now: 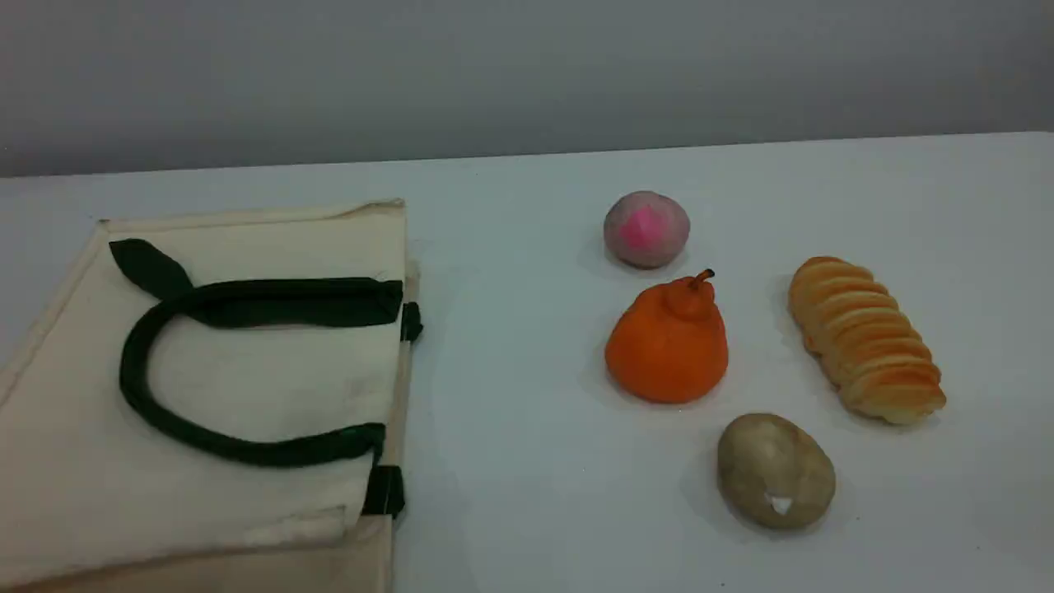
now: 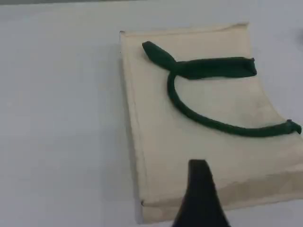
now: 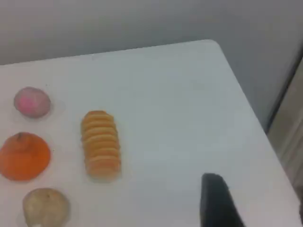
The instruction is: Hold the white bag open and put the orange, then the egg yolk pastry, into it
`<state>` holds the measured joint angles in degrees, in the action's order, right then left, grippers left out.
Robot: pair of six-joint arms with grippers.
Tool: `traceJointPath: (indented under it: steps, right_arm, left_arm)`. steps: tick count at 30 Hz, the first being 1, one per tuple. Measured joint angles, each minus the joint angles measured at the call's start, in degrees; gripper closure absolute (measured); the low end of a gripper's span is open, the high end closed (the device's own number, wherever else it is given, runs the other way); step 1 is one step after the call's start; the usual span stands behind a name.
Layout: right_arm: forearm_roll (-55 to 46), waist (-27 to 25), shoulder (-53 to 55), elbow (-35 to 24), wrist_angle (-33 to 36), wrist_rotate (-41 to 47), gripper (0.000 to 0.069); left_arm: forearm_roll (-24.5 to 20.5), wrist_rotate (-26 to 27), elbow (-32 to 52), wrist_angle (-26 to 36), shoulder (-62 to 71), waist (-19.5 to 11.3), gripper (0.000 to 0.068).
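Below the left pincer [image 2: 201, 198], seemingly spread wide, the white bag [image 2: 156, 142] lies flat, untouched.

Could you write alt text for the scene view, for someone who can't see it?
A cream-white canvas tote bag with dark green strap handles lies flat at the left of a white table. At the right sit a bright orange fruit, tan egg-shaped object, pink-spotted ball and ridged golden bread.

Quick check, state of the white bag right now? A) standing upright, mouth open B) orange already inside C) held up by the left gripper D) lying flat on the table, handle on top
D: the white bag lies flat and closed, its green handle resting on top, while the orange sits apart on the table.
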<state>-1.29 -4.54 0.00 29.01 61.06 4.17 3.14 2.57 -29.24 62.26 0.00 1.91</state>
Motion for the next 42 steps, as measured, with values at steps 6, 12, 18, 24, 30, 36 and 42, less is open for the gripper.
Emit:
traceJointPath:
  steps: [6, 12, 18, 24, 30, 36, 42]
  right_arm:
    - [0.00, 0.00, 0.00, 0.00, 0.00, 0.00, 0.0355]
    - [0.25, 0.05, 0.00, 0.00, 0.00, 0.06, 0.0355]
    - [0.19, 0.05, 0.08, 1.67, -2.68, -2.71, 0.0355]
    - [5.19, 0.05, 9.42, 4.56, -7.70, -6.65, 0.0355]
    - [13.47, 0.05, 23.88, 5.16, -14.72, -13.57, 0.0355]
    - [20.42, 0.05, 37.03, 5.16, -19.03, -18.16, 0.0355]
    - [25.90, 0.05, 45.81, 5.16, -22.61, -21.31, 0.0355]
  left_arm:
    - [0.00, -0.05, 0.00, -0.13, 0.00, 0.00, 0.0218]
    - [0.25, -0.46, 0.00, -0.88, 0.00, 0.00, 0.0218]
    - [-0.84, -3.75, -3.32, -0.74, 4.24, 0.00, 0.0218]
    - [-3.14, -4.60, -11.00, -4.33, 18.64, 0.00, 0.0218]
    - [-3.14, -6.66, -16.31, -11.22, 36.14, 0.00, 0.0218]
    - [-4.81, -7.58, -16.38, -16.09, 50.63, 0.00, 0.0218]
    - [-5.10, -10.65, -16.38, -20.32, 62.34, 0.00, 0.0218]
